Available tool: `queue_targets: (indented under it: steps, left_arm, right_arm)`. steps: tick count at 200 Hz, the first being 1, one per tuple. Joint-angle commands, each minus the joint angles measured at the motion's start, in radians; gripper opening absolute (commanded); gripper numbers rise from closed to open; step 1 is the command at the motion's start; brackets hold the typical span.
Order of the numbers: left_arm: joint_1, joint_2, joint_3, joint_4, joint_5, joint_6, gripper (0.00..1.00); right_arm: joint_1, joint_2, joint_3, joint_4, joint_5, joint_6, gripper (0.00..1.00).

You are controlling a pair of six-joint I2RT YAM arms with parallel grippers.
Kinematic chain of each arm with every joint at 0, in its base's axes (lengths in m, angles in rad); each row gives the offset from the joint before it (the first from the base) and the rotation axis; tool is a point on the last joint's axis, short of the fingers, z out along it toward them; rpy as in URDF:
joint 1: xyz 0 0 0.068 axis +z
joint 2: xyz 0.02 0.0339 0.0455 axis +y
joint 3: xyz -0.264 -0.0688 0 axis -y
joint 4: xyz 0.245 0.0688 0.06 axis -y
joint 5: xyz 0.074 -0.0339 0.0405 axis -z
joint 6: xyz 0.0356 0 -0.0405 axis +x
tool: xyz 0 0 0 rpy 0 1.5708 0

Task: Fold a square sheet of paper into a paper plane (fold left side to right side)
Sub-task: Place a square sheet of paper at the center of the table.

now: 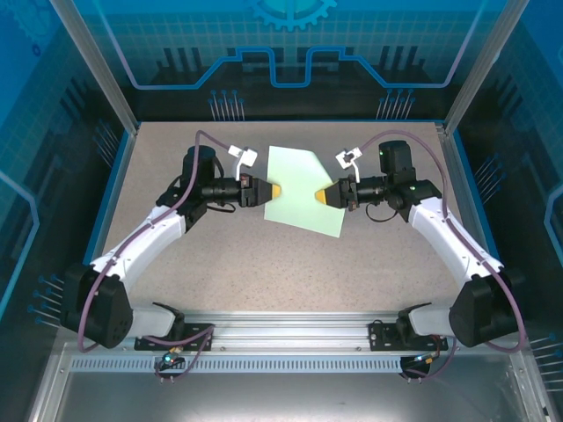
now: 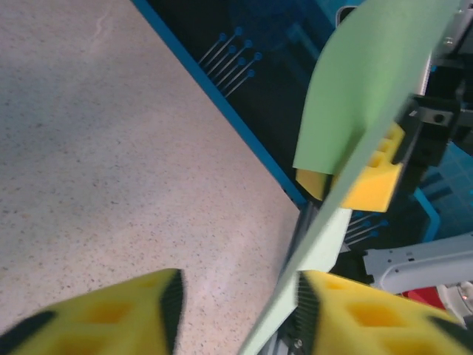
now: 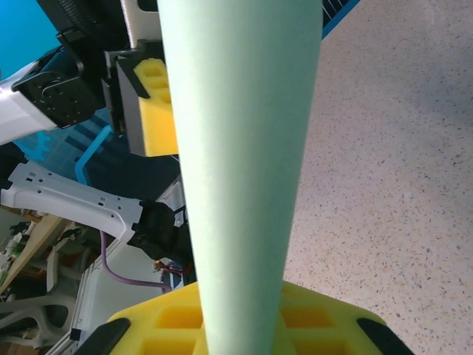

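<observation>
The square sheet of paper (image 1: 303,189) is pale mint-green and is held up in the air over mid-table between my two grippers, curved rather than flat. My left gripper (image 1: 274,191) is at its left edge. In the left wrist view the left gripper (image 2: 240,303) stands open, and the paper's edge (image 2: 318,244) runs between the yellow fingers, close against the right one. My right gripper (image 1: 322,195) is shut on the sheet's right part. In the right wrist view the paper (image 3: 244,148) rises as a curled strip out of the right gripper (image 3: 238,325). No paper plane has formed.
The speckled beige table (image 1: 264,264) has free room in front of the paper and to both sides. A blue rim (image 1: 119,189) and dark walls bound the table. The metal rail (image 1: 281,338) with both arm bases runs along the near edge.
</observation>
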Motion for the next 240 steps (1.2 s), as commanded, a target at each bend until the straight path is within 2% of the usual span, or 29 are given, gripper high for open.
queue_targets:
  steps: [1, 12, 18, 40, 77, 89, 105, 119, 135, 169, 218, 240]
  left_arm:
    - [-0.007, -0.011, -0.005, 0.045, 0.054, -0.008, 0.23]
    - [-0.007, -0.009, -0.016, 0.029, 0.027, -0.02, 0.09]
    - [-0.006, -0.003, -0.016, 0.011, 0.01, -0.025, 0.06]
    - [-0.007, 0.038, -0.026, -0.054, -0.048, -0.052, 0.02]
    - [-0.007, 0.167, -0.067, -0.044, -0.111, -0.129, 0.0]
    - [-0.008, 0.223, -0.064, -0.038, -0.142, -0.15, 0.0]
    - [-0.008, 0.311, -0.036, -0.052, -0.177, -0.158, 0.0]
    - [-0.008, 0.389, 0.012, -0.106, -0.211, -0.145, 0.0]
    - [-0.013, 0.454, 0.055, -0.172, -0.254, -0.119, 0.01]
    - [-0.016, 0.5, 0.093, -0.259, -0.31, -0.08, 0.03]
    - [-0.019, 0.48, 0.117, -0.335, -0.333, -0.047, 0.06]
    - [-0.023, 0.486, 0.132, -0.354, -0.336, -0.04, 0.07]
  right_arm:
    - [-0.018, 0.019, 0.031, -0.045, 0.045, 0.005, 0.2]
    - [-0.019, 0.026, 0.032, -0.056, 0.089, 0.007, 0.27]
    - [-0.022, 0.031, 0.032, -0.067, 0.121, 0.007, 0.31]
    - [-0.036, 0.055, 0.043, -0.137, 0.293, 0.004, 0.5]
    - [-0.065, 0.097, 0.039, -0.22, 0.552, 0.029, 0.85]
    - [-0.068, 0.115, 0.043, -0.243, 0.652, 0.037, 0.9]
    - [-0.068, 0.14, 0.046, -0.264, 0.75, 0.038, 0.9]
    - [-0.068, 0.153, 0.037, -0.25, 0.779, 0.048, 0.89]
    - [-0.067, 0.175, 0.012, -0.194, 0.718, 0.071, 0.85]
    - [-0.036, 0.293, -0.028, -0.047, 0.561, 0.169, 0.64]
    - [0.051, 0.519, 0.065, 0.026, 0.502, 0.233, 0.45]
    - [0.076, 0.578, 0.103, 0.014, 0.518, 0.234, 0.43]
